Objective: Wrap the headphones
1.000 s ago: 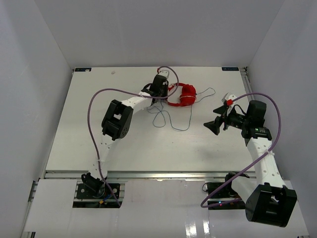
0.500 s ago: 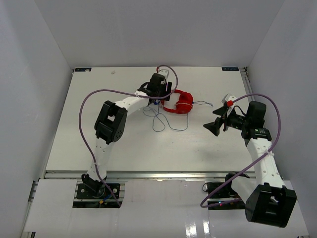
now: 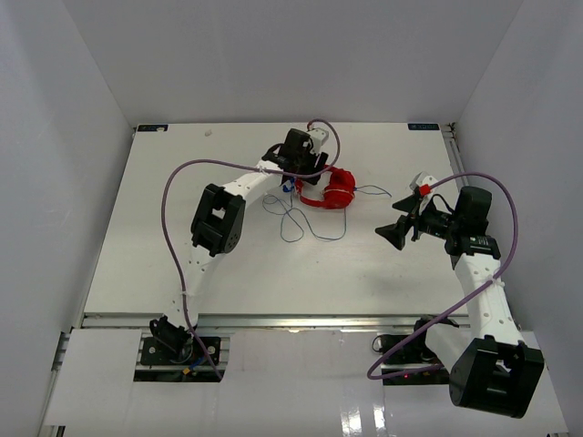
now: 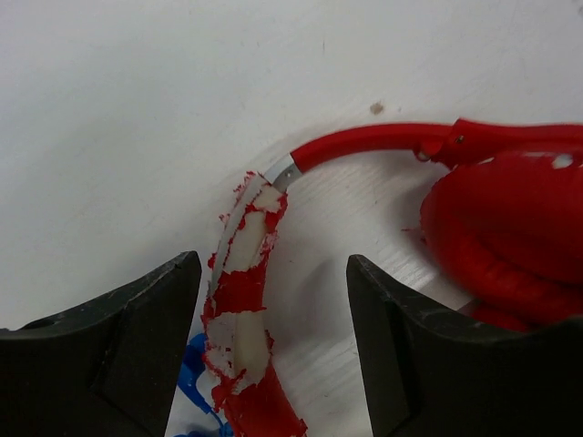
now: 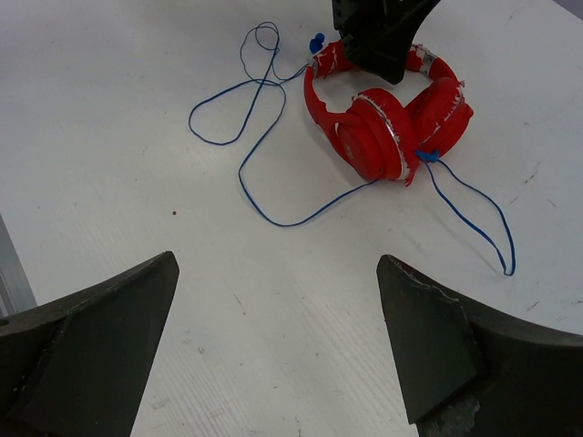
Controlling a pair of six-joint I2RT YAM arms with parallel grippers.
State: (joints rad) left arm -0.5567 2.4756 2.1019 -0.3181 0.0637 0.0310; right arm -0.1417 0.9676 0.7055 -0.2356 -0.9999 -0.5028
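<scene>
A white table point(image 3: 364, 273) is seen, enclosed by pale walls point(image 3: 82, 137). The left arm point(image 3: 219, 218) is stretched towards the far middle, and a thick purple cable point(image 3: 173, 209) is looped beside it. The right arm point(image 3: 478, 273) is held off to the right, well apart from the headphones point(image 5: 383, 127). These are found lying on the table at its far middle, cups together. The left gripper point(image 4: 271, 273) is released, its jaws spread to either side of the red-and-white headband point(image 4: 241, 291) with a gap on each side. From the right wrist, the headband's top is blocked by that gripper. The right gripper point(image 5: 276, 273) is spread wide, with nothing grasped. The thin cable point(image 5: 240, 173) is strewn in loose loops beside the cups, and a small blue plug point(image 5: 316, 42) is seen at the headband.
</scene>
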